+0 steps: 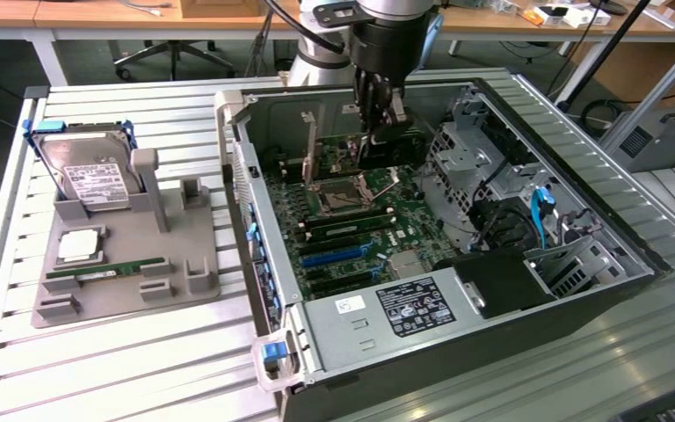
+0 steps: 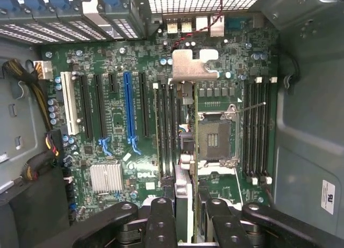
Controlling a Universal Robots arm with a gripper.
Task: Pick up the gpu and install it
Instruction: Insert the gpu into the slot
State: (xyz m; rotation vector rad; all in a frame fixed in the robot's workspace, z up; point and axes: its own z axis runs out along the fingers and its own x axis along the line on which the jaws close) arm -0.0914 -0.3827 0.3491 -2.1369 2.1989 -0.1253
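inside open case (image 1: 619,255), pincer (image 1: 381,123) grips gpu (image 1: 387,148), seemingly above motherboard (image 2: 118,135).

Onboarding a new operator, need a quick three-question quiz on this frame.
1. True or false: the black gripper clamps the thin green-and-black GPU card above the green motherboard.
2. Which sits on the grey plastic holder? A) silver hard drive with white label B) cooling fan C) keyboard
3. Long blue expansion slot on the motherboard: occupied or free?

Key: 1 true; 2 A; 3 free.
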